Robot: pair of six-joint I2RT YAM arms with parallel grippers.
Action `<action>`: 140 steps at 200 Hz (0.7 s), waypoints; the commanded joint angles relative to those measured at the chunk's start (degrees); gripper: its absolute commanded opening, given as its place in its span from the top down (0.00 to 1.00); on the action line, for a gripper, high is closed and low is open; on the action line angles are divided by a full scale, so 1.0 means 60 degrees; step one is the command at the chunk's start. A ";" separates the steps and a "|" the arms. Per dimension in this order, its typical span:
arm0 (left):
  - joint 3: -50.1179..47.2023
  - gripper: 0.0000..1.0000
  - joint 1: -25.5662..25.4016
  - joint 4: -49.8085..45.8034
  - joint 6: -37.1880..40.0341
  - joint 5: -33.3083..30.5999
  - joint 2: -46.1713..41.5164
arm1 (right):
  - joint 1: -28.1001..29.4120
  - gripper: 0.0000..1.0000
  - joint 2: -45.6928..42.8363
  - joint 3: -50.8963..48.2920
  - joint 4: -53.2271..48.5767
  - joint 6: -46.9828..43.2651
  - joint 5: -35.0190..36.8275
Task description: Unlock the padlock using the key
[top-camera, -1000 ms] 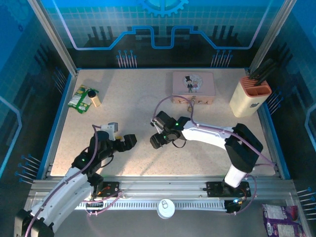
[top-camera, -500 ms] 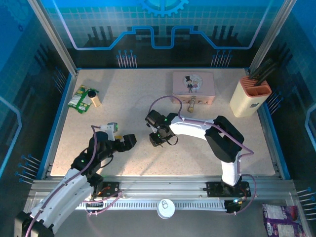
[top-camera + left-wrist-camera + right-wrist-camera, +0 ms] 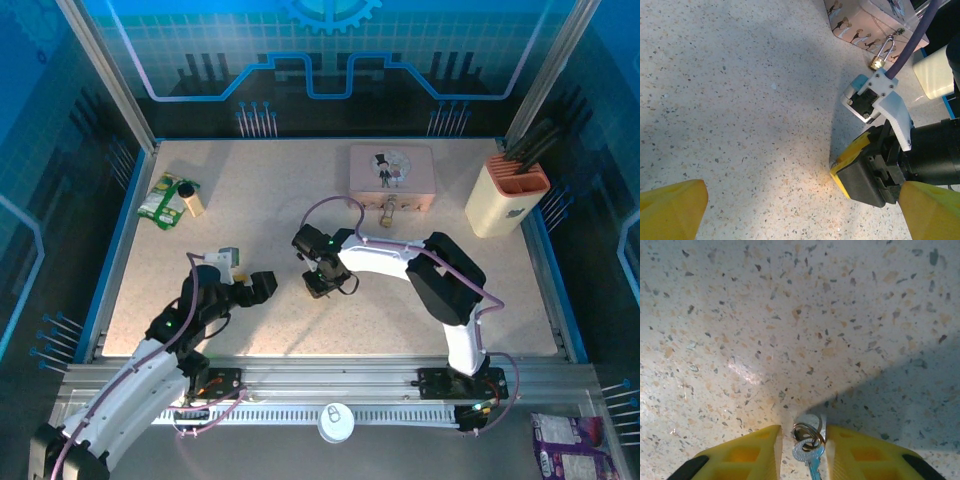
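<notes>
- The key (image 3: 810, 454) is flanked lengthwise by the close-set jaws of the right gripper (image 3: 803, 434); whether it is gripped cannot be told.
- The left gripper (image 3: 800, 210) is spread wide.
- The padlock (image 3: 876, 62) is hung at the tin (image 3: 847, 20), nearer the right arm.

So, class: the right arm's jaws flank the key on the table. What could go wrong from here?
The key lies flat on the table between the jaws of the right gripper; they may pinch its ring instead, leaving it dangling. The padlock hangs loose at the pink tin, so it may swing away from the key.
</notes>
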 commanded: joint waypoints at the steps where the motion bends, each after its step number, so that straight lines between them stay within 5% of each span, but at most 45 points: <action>1: -0.0094 0.01 -0.0053 0.0238 0.0128 0.0053 0.0028 | 0.0005 0.71 0.0291 0.0319 -0.0425 -0.0047 0.0143; 140: -0.0090 0.01 -0.0055 0.0443 0.0128 -0.0049 0.0357 | -0.0180 0.94 -0.0527 -0.0290 0.0192 0.0335 -0.0032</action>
